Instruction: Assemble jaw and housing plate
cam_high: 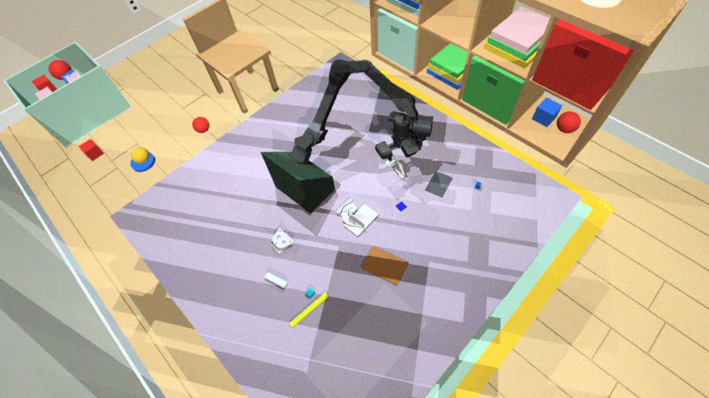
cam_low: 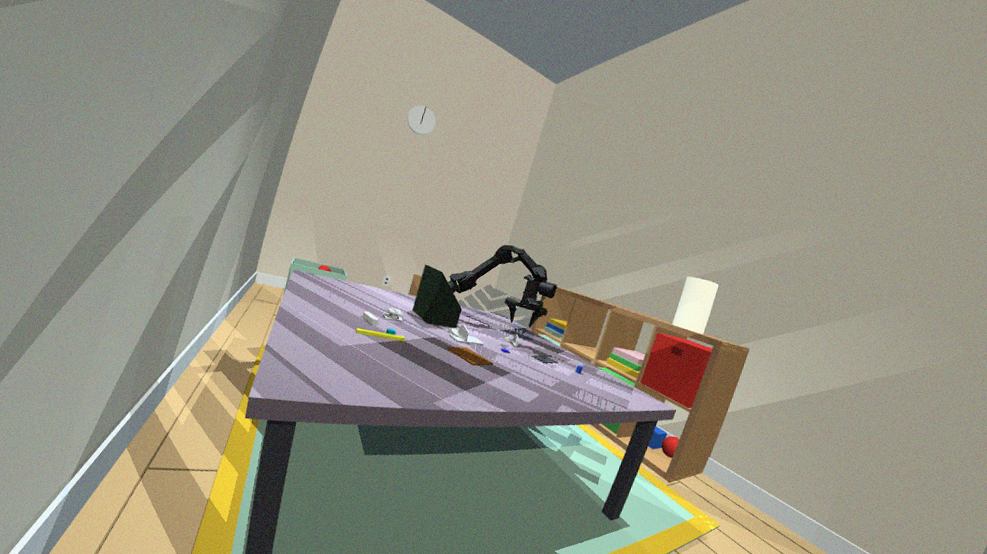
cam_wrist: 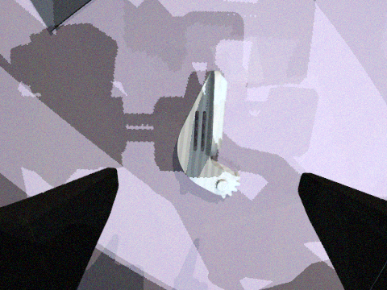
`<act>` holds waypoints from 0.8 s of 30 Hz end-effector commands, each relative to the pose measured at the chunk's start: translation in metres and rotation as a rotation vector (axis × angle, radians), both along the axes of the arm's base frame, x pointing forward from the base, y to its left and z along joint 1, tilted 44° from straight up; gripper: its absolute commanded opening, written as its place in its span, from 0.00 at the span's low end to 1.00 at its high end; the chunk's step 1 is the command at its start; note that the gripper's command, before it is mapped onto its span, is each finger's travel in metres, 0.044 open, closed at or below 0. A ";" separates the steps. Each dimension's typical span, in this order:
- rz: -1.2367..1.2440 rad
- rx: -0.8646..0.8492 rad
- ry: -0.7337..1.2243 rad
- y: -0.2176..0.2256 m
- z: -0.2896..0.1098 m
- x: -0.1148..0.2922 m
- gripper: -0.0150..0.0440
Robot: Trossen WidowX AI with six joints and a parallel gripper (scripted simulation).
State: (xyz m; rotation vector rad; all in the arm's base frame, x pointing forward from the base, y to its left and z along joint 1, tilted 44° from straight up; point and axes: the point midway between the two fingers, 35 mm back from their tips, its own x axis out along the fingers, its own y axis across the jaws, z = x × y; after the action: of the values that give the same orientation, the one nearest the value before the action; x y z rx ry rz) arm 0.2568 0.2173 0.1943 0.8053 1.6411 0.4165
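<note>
"Wrist view showed what of the claw [cam_high: 400,155] [cam_low: 522,323] [cam_wrist: 208,175]?"

"Showed it spread wide, pinching nothing, above the loose jaw [cam_high: 398,168] [cam_low: 513,339] [cam_wrist: 197,133]. Found that jaw on the table [cam_high: 447,306] [cam_low: 458,396] [cam_wrist: 343,133], between the fingertips as seen from above, with toothed end nearest their line and long slotted body stretched beyond."

"And the rest?"

"Saw in the top view the base [cam_high: 367,219] [cam_low: 468,339] well apart from it, with a white jaw on top, and farther off a white piece with round marks [cam_high: 281,240] [cam_low: 393,313], probably the plate. Could not make out the free pin."

"Judged it heavy?"

"No, light and stiff, likely hard plastic. Expected no squash under a squeeze, but perhaps a skid or a twist, given one bowed side and one straight side. Called for a modest squeeze."

"Meant to take hold where?"

"Across the body, just beyond the gear, close enough to steer the hub onto the pin. Wanted the teeth left bare for meshing, and guessed them the most easily harmed part. Distrusted the far tip: too narrow, too likely to swing the gear end. Needed a slight shift towards the body, then a straight drop and an even close."
</note>
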 end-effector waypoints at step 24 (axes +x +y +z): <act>-0.005 0.005 0.006 0.042 -0.040 -0.001 1.00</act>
State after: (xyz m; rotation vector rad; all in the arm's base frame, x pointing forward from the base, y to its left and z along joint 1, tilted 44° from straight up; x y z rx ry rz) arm 0.2568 0.2564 0.1612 0.8150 1.6394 0.4241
